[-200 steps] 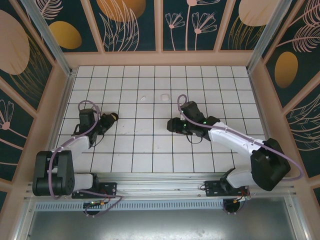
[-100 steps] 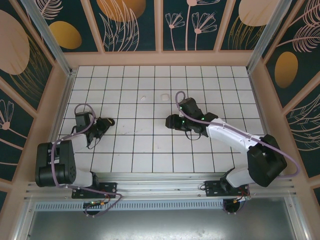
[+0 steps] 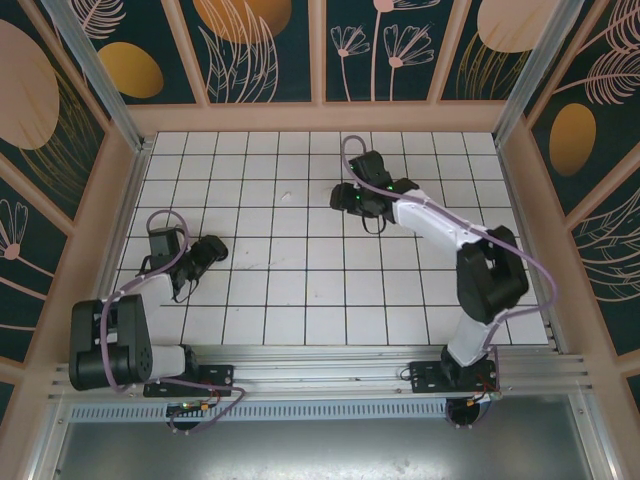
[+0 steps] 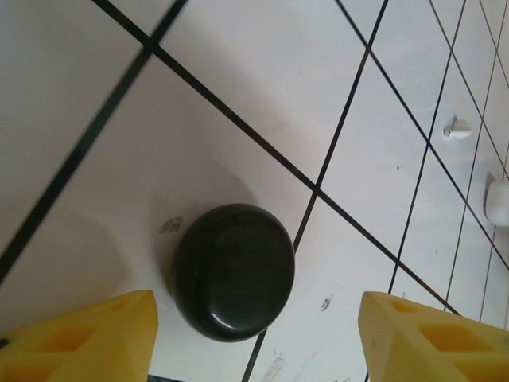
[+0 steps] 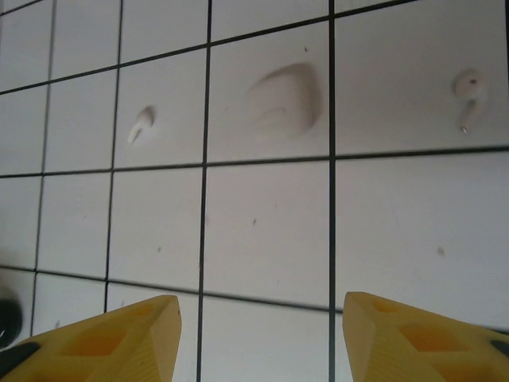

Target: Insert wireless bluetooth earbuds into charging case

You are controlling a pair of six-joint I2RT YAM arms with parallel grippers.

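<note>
Left wrist view: my left jaws stand open, their yellow fingertips [image 4: 87,338] on either side of a black case [image 4: 233,270] without touching it. It lies shut on the white tiled tabletop [image 4: 262,72], a smooth, glossy dark pebble; whether anything is inside it I cannot tell. In the right wrist view my right jaws are open as well, with nothing between the fingertips [image 5: 119,338], and they hang short of a white case [image 5: 285,99]. That is a small rounded lump that looks closed, though it is pale against the tile and hard to read. One white earbud [image 5: 141,125] lies loose on one side of it and a second white earbud [image 5: 468,89] on the other, both apart from it. Each is a tiny bulb with a short stem. I judge the white pair is not yet done: that case must be opened and each bud picked up and seated.
</note>
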